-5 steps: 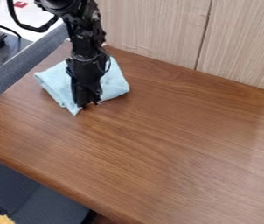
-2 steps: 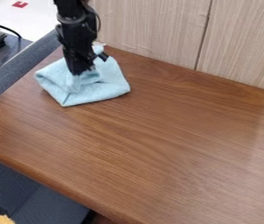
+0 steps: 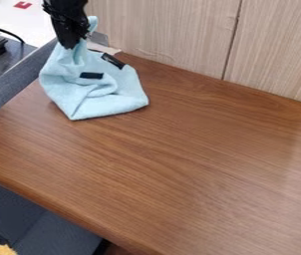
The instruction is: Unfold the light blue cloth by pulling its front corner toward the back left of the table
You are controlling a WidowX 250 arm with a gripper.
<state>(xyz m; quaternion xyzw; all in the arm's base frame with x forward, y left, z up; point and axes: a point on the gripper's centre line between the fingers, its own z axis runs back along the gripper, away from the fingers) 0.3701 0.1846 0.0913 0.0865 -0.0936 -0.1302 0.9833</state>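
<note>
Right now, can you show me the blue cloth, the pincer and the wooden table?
Blue cloth [image 3: 108, 104], camera view: its lower part, on the table.
Pincer [image 3: 75, 43], camera view: between its fingertips.
Wooden table [image 3: 200, 164], camera view: its bare top.

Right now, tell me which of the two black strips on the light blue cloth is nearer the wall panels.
The upper-right strip, slanting by the back edge of the light blue cloth; the lower-left strip lies nearly level, farther from the wall panels.
</note>
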